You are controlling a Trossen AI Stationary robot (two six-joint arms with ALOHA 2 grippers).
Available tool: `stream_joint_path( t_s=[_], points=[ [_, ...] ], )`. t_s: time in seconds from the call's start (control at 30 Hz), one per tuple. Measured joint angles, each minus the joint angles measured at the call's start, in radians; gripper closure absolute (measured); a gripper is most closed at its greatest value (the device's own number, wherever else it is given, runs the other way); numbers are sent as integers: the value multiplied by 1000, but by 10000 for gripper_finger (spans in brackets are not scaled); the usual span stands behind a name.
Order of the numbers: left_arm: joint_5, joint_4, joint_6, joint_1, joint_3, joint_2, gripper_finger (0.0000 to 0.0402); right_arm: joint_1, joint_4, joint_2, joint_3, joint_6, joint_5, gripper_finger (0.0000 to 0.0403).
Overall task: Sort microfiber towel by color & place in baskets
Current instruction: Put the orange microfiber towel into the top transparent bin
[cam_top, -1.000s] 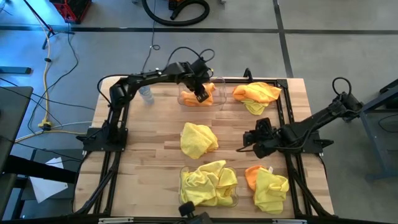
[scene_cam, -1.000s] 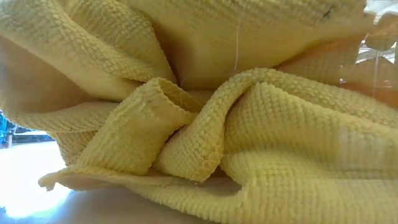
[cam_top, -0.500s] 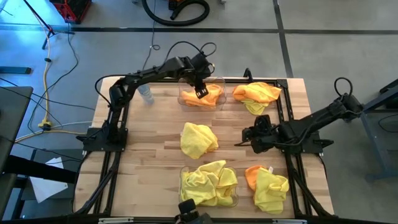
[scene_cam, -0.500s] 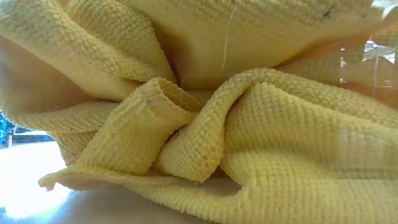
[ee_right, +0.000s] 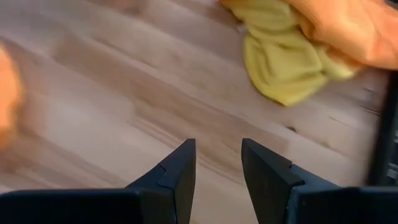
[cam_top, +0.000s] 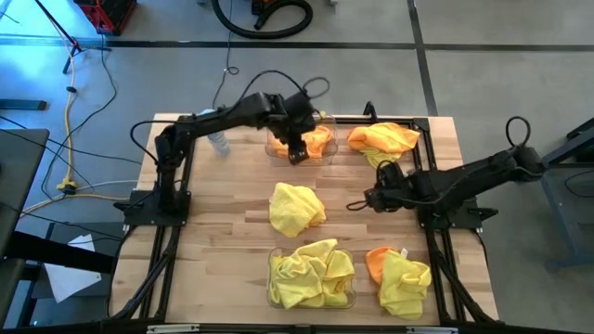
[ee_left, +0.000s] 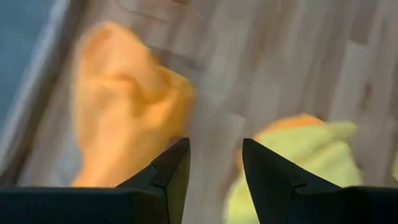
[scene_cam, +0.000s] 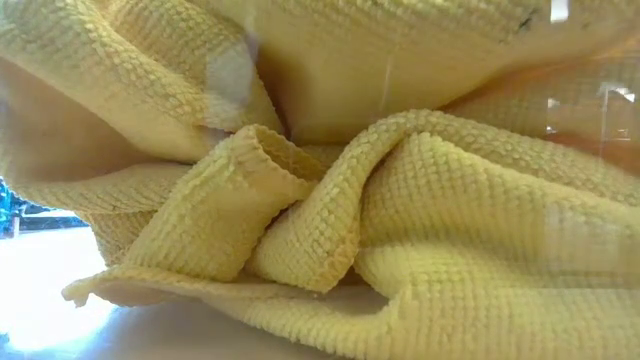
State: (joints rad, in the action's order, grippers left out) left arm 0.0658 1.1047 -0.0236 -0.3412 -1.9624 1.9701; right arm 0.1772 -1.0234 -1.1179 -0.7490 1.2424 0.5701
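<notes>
1. Left gripper [cam_top: 296,154] is over the far basket [cam_top: 327,125], at its near-left edge. In my left wrist feed the fingers [ee_left: 173,171] are spread with nothing between them (feed is blurred).
2. Far basket holds orange towel [cam_top: 314,141], partly covered by the left arm.
3. Right gripper [cam_top: 355,205] is low over bare table [cam_top: 232,199], between the centre yellow towel [cam_top: 295,207] and the right frame rail. In the right wrist feed its fingers [ee_right: 175,174] are parted and hold nothing, with plain wood ahead.
4. Right wrist feed also shows the far-right pile: an orange towel on top [ee_right: 348,28] and a yellow one under it [ee_right: 281,62]. In the high view it is the same pile [cam_top: 382,141], just right of the far basket and outside it.
5. Near basket [cam_top: 273,255] is at the table's near edge, full of yellow towels [cam_top: 311,274].
6. Near-right pile is loose on the table beside the near basket: yellow towel [cam_top: 406,281] overlapping an orange one [cam_top: 376,261].
7. Centre yellow towel is crumpled, alone mid-table, between the two baskets and apart from both.
8. Small water bottle [cam_top: 218,141] stands near the far-left corner, just left of the far basket, under the left arm's reach.
9. Low cam is filled almost entirely by yellow towel [scene_cam: 320,200], pressed close (I can't tell anything about the arms from it).
</notes>
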Motion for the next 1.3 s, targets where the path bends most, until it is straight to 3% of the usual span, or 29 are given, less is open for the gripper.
stream_joint_path(
  t_s=[0.13,0.27,0.53,0.67,0.87,1.17,1.3],
  points=[
    [-25,-56,81,86,58,-5,273,-59,-42,0,0,-122,-106,279],
    [-80,-89,194,166,194,-45,273,-82,-34,0,0,-235,-143,279],
    [-145,-345,478,301,534,-263,273,-93,21,0,0,-345,-175,277],
    [-231,-424,589,369,682,-386,273,-93,80,1,0,-380,-185,258],
    [-355,-391,703,460,810,-538,273,-137,164,0,0,-406,-147,204],
    [-430,-365,789,530,1013,-782,273,-432,163,0,-96,-566,-136,158],
    [-430,-369,790,535,1090,-863,273,-631,167,-44,-139,-709,-239,157]
  ],
)
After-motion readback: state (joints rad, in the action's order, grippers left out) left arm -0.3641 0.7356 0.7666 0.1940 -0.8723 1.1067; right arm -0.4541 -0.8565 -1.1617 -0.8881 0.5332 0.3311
